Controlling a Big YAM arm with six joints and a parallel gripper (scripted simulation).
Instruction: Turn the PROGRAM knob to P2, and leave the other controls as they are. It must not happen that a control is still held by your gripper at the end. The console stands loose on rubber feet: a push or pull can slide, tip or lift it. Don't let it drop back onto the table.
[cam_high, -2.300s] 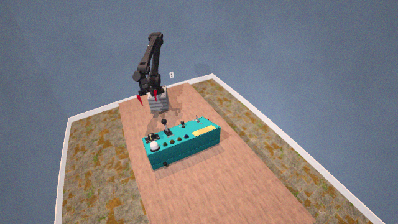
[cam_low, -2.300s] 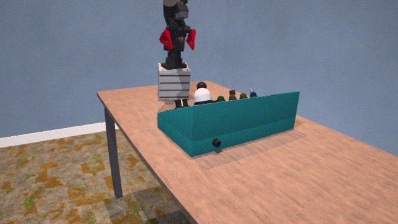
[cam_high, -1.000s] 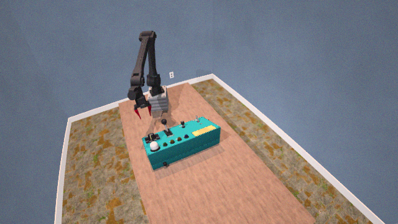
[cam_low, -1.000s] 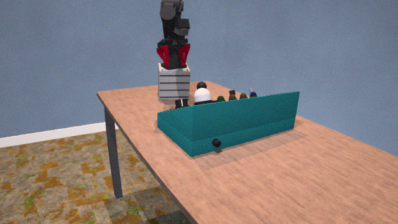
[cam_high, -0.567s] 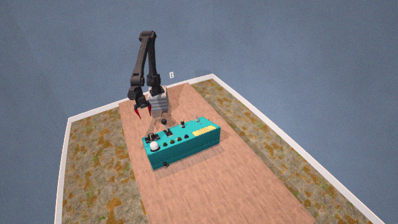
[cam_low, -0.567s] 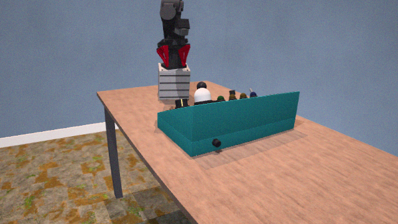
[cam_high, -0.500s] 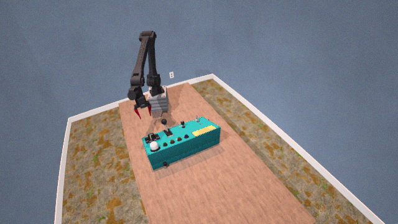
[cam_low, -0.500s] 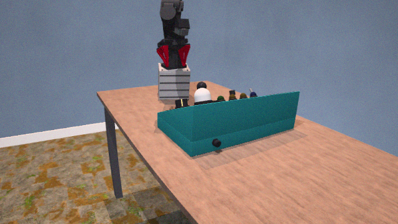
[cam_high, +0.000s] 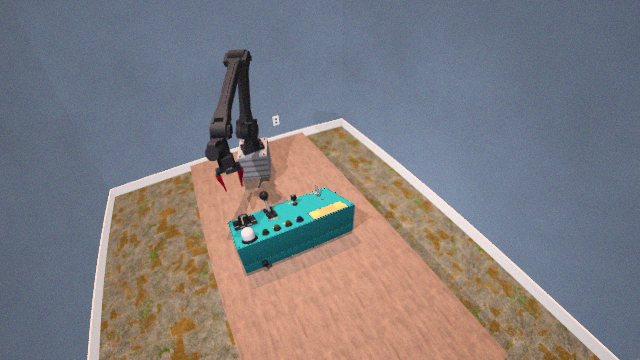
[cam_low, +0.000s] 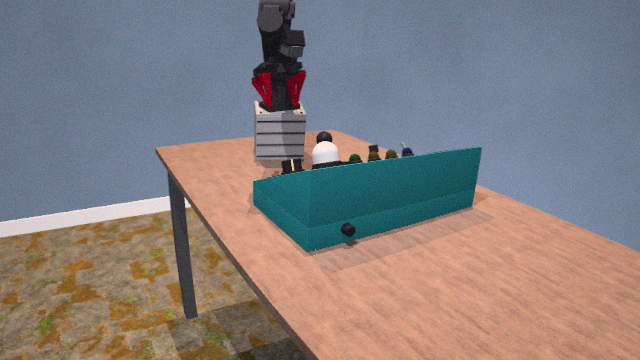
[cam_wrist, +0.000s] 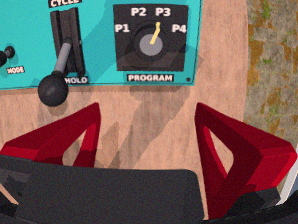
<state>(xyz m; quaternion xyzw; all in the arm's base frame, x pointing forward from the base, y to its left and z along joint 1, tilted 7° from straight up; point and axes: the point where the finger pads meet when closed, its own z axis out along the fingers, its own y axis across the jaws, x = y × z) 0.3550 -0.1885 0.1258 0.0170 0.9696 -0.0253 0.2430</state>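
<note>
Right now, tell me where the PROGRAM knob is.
In the wrist view, the PROGRAM knob sits upper right on the teal console, right of the CYCLE lever.

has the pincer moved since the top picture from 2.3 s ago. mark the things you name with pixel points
Yes. In the top view the pincer (cam_high: 232, 182) (cam_low: 283, 105) (cam_wrist: 147, 110) has come lower, nearer the teal console (cam_high: 295, 240) (cam_low: 390, 190) (cam_wrist: 100, 55).
</note>
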